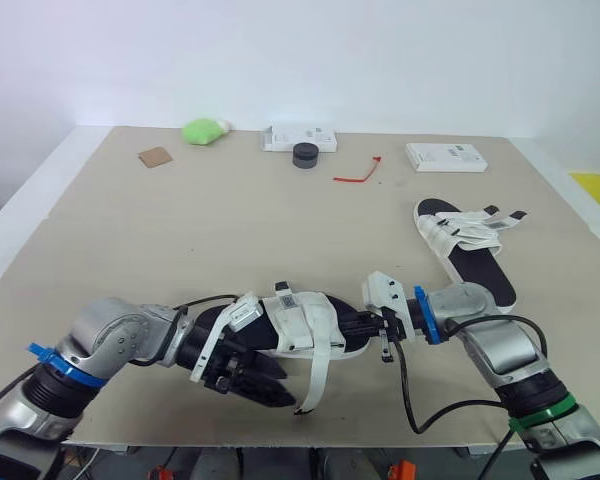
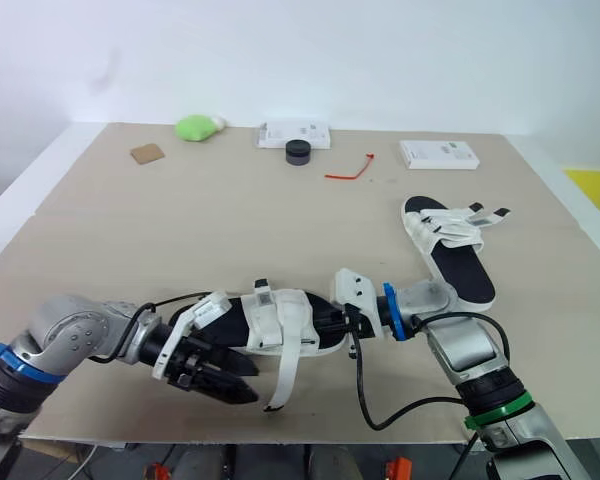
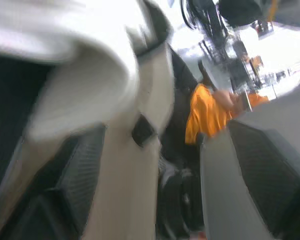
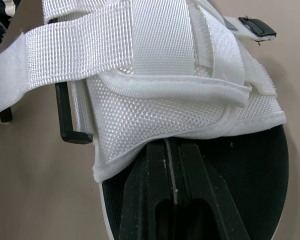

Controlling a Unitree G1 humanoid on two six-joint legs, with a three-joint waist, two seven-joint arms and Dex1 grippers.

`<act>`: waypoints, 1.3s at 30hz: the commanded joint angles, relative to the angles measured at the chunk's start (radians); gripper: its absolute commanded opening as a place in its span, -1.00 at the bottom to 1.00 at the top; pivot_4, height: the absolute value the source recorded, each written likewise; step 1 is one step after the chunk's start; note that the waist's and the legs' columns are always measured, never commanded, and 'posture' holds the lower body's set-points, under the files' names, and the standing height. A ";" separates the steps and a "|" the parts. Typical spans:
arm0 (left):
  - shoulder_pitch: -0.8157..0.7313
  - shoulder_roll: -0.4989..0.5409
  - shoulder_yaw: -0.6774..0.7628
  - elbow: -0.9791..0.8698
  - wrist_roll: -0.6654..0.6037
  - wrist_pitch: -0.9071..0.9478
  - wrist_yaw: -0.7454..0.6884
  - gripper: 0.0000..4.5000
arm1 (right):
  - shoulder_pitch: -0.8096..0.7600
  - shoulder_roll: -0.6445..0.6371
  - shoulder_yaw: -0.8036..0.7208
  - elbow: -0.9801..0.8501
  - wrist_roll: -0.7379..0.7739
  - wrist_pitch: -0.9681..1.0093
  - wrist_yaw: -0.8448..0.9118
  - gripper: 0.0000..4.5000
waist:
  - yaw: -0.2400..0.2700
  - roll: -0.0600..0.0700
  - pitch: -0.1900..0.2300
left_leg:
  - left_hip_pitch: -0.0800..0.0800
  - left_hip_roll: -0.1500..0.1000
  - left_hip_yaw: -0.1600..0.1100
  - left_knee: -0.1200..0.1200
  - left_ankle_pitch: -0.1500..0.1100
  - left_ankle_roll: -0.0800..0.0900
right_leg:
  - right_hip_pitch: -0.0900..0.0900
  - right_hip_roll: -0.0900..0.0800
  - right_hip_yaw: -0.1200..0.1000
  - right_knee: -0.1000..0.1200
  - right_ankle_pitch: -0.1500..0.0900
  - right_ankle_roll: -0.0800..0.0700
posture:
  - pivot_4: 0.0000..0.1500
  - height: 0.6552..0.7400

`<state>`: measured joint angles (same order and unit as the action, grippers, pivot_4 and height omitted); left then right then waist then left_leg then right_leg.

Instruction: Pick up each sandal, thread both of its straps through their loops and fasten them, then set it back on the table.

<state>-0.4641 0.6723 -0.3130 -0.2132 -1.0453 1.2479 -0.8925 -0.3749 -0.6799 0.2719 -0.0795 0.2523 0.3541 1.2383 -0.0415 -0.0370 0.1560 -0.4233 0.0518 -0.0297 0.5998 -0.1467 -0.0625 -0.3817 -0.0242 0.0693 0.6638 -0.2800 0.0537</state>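
Strap-threading step, near sandal (image 1: 300,322). My right tool (image 4: 172,150) is closed, tucked under the upper (image 4: 180,105). Left tool (image 1: 272,390): part open. Next: catch the loose strap (image 1: 318,375) and feed it through the loop (image 4: 65,117).

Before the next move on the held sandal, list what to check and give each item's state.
1. Held sandal spans between left gripper and right gripper: ok.
2. Right gripper free to take a strap: not ok; it is shut and tucked under the white upper.
3. Left gripper's hold firm: not ok; it is part open.
4. Loose strap fastened: not ok; it hangs below the sandal.
5. Black loop in view beside the upper: ok.
6. Second sandal lies apart on the table: ok.
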 commanded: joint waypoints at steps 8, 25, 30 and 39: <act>-0.104 -0.125 0.038 0.068 0.040 0.124 0.099 0.54 | 0.076 -0.033 0.070 0.018 -0.048 0.083 -0.003 -1.00 | 0.002 -0.001 -0.001 | 0.001 -0.001 -0.001 0.001 -0.001 0.000 | 0.001 0.000 0.000 0.000 -0.001 0.000 | 1.00 1.00; -0.192 -0.252 0.161 0.081 -0.073 0.367 0.250 -0.59 | 0.022 -0.002 0.079 0.064 -0.051 0.081 0.004 -1.00 | -0.003 -0.002 0.000 | 0.000 -0.002 -0.002 0.001 -0.001 -0.001 | 0.001 0.000 0.000 0.000 -0.001 0.001 | 1.00 1.00; -0.174 -0.283 0.198 0.073 -0.108 0.367 0.361 -0.91 | 0.021 -0.001 0.075 0.065 -0.049 0.082 0.005 -1.00 | -0.003 -0.002 0.000 | 0.000 -0.002 -0.001 0.000 -0.001 -0.001 | 0.001 0.000 0.001 0.000 -0.001 0.001 | 1.00 1.00; -0.154 -0.299 0.255 0.109 -0.214 0.367 0.434 -0.91 | 0.025 -0.012 0.072 0.063 -0.050 0.080 0.011 -1.00 | -0.003 -0.002 0.000 | 0.000 -0.002 -0.001 0.001 -0.001 -0.001 | 0.001 0.000 0.001 0.000 -0.001 0.001 | 1.00 1.00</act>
<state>-0.6132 0.3780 -0.1077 -0.1113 -1.2121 1.6103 -0.4648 -0.3921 -0.6751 0.2774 -0.0806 0.2563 0.3956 1.2498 -0.0445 -0.0386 0.1561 -0.4234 0.0500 -0.0311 0.6004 -0.1481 -0.0632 -0.3810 -0.0239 0.0702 0.6639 -0.2814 0.0544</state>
